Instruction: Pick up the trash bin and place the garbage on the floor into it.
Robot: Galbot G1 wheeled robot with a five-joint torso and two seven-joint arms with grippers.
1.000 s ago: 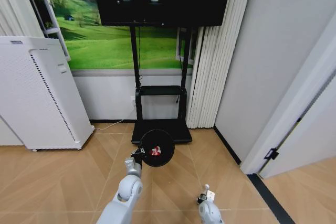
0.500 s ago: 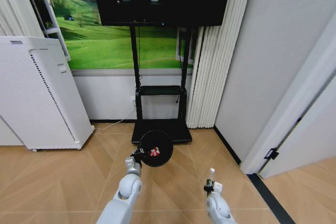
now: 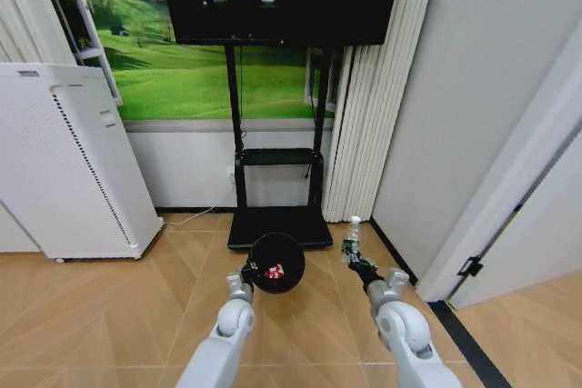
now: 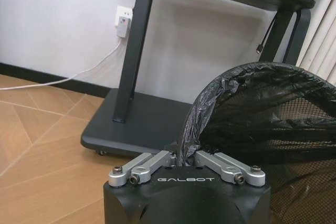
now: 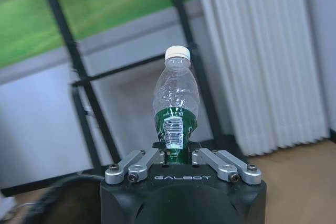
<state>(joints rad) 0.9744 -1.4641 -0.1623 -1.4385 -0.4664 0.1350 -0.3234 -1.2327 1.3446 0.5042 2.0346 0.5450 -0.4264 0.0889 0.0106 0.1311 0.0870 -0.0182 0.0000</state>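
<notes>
The left end effector (image 3: 246,272) is raised in front of the robot with its fingers pressed together on the near rim of the trash bin (image 3: 277,263), pinching the mesh wall and the edge of the black bag that lines it; in the left wrist view the same end effector (image 4: 182,157) clamps that rim, and the trash bin (image 4: 262,114) spreads out just beyond the fingers with its mouth tipped up and open. The bin hangs off the floor (image 3: 109,315), carried by that one edge, and a red-and-white wrapper (image 3: 273,271) lies inside it, just past the left end effector's fingertips. The right end effector (image 3: 350,249) is held out beside the bin, at about the same height and a little apart from it, with its fingers closed on the lower, green-labelled part of a clear plastic bottle (image 3: 353,229). In the right wrist view the end effector (image 5: 176,154) grips the bottle (image 5: 176,98) by its base, so the bottle stands upright straight out from the fingers with its white cap at the far end, and a dark curve of the bin's rim (image 5: 63,192) shows low beside the end effector's body. Beyond both end effectors the black TV stand (image 3: 277,193) rests on its flat base against the wall, and a white appliance (image 3: 68,161) stands well off to the left end effector's outer side.
</notes>
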